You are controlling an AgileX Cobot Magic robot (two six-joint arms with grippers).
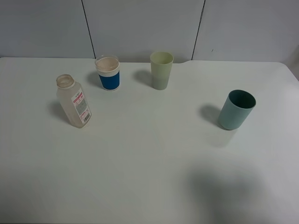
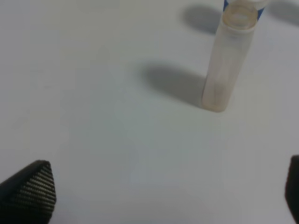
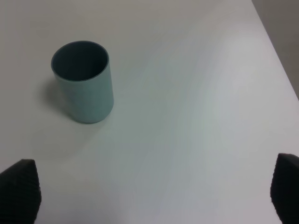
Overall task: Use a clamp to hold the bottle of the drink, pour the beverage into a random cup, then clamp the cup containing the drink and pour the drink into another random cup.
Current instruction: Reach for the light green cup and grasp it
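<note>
On the table point(image 1: 149, 177), the drink bottle point(image 1: 74, 101) stood upright at the left. Behind it, slightly right, sat the short ribbed cup point(image 1: 108, 73), with the tall tapered cup point(image 1: 161, 70) further right. The wide cup point(image 1: 236, 109) stood apart at the right.

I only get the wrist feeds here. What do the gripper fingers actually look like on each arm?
Only the fingertips show. On the left gripper, one finger is black with a fine woven, carbon-fibre-like texture and a wedge-shaped tip; the other is a dark sliver at the frame edge. The right gripper has matching black textured fingers. No cables, markings or arm links are visible in any view.
</note>
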